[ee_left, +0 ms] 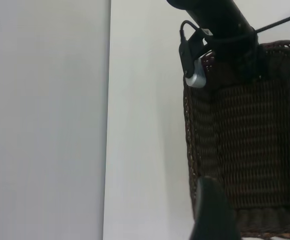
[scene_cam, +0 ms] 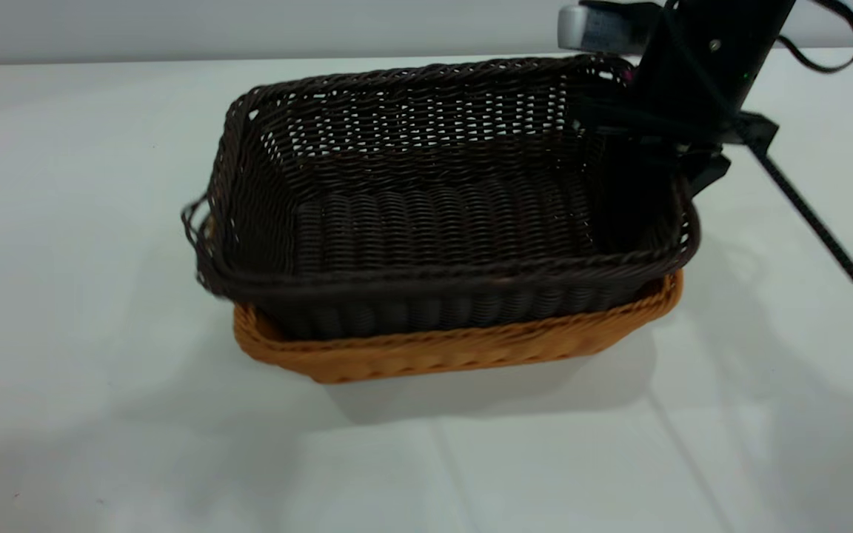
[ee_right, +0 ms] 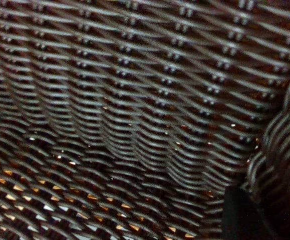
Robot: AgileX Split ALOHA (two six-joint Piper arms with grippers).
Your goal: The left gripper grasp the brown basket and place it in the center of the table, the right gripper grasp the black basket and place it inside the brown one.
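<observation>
- Dark wicker black basket (scene_cam: 441,200) sitting tilted inside the brown basket (scene_cam: 463,348), mid worktop (scene_cam: 86,222).
- Right gripper (scene_cam: 682,144) at the black basket's far right corner, jaws pinching its rim.
- Left gripper (ee_left: 212,215) hanging high above the worktop, can't tell jaw state.

Soft, even light with some blur.

The table (scene_cam: 101,259) is bright and glare-free, with pale, diffuse shadows spreading below the brown basket (scene_cam: 456,348). The black basket (scene_cam: 434,215) blurs at its left handle in the exterior view. Its weave fills the right wrist view, dim and soft. A blurred dark shape (ee_left: 212,212) intrudes in the left wrist view.
</observation>
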